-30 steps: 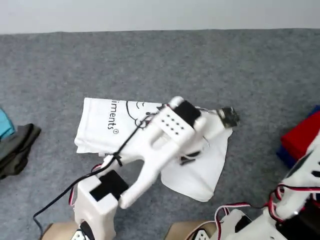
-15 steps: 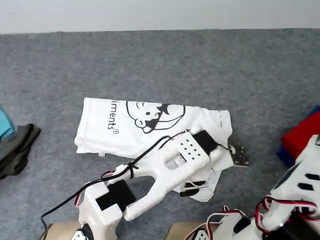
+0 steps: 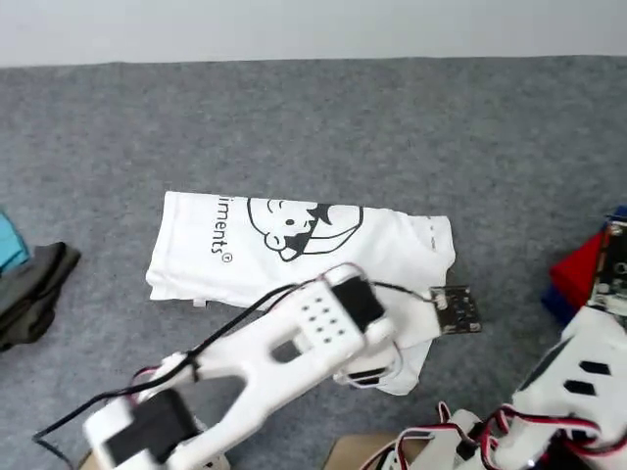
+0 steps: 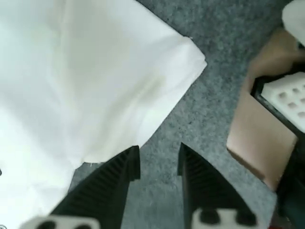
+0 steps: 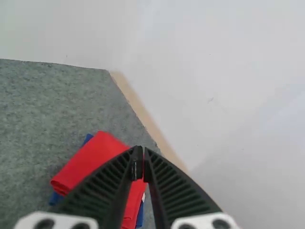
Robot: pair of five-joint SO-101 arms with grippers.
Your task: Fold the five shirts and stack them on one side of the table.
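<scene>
Left arm has pulled back toward near edge since last frame. My left gripper (image 4: 158, 157) now hangs just off near-right corner of white shirt (image 3: 294, 245), jaws slightly apart, nothing between them. Shirt lies mid-table, part folded, print up. Right gripper (image 5: 138, 155) pinched together, empty, above red shirt (image 3: 578, 274) at right edge. Risk as I judge it: closing here nips bare table (image 3: 441, 127) or only top layer, dragging fold open.

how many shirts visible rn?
5: white shirt mid-table; red shirt on blue shirt at right edge; teal shirt and dark shirt at left edge, both cropped. More could be hidden.
</scene>
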